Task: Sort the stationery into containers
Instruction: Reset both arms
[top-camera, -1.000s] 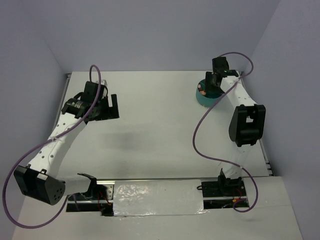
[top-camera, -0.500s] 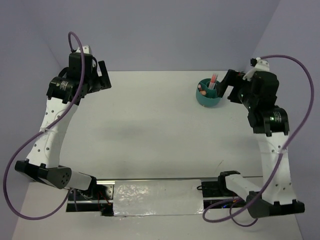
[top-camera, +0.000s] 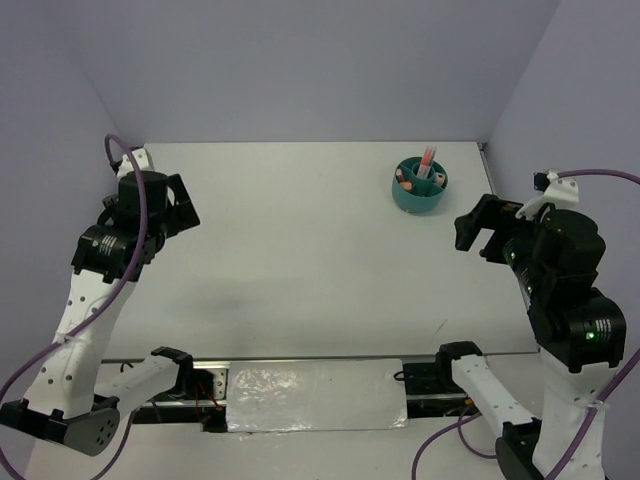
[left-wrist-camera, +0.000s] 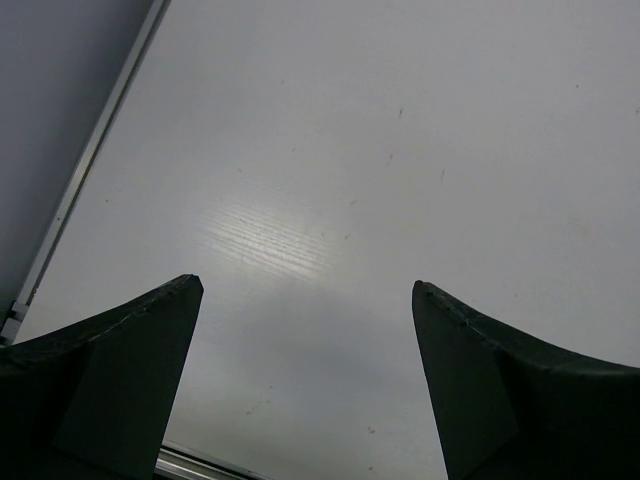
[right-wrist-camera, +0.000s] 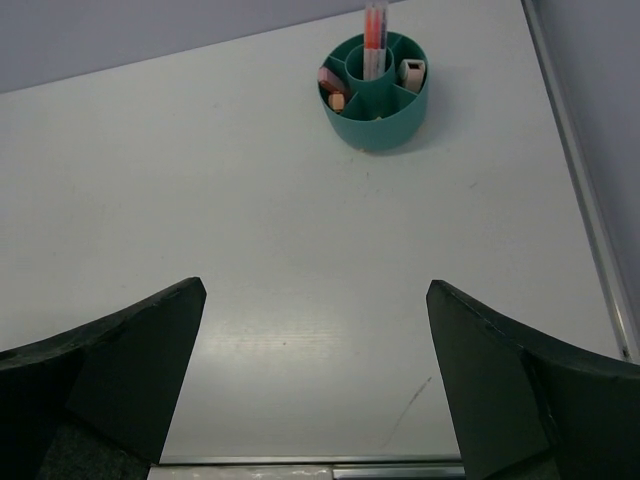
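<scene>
Between the right fingers (right-wrist-camera: 120, 370), spread wide and holding nothing: table (right-wrist-camera: 220, 230). Ahead, slightly rightward, well apart: teal organiser cup (right-wrist-camera: 378, 128), pens (right-wrist-camera: 374, 30) upright in its centre tube, small blocks (right-wrist-camera: 411, 70) in outer compartments, too small to identify. Likewise spread and empty, the left fingers (left-wrist-camera: 110, 390): farther off, cup outside their camera's view.

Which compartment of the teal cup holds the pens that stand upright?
The round middle compartment of the cup: the pink and orange pens stand in it, while the outer compartments around it show only small blocks.
</scene>
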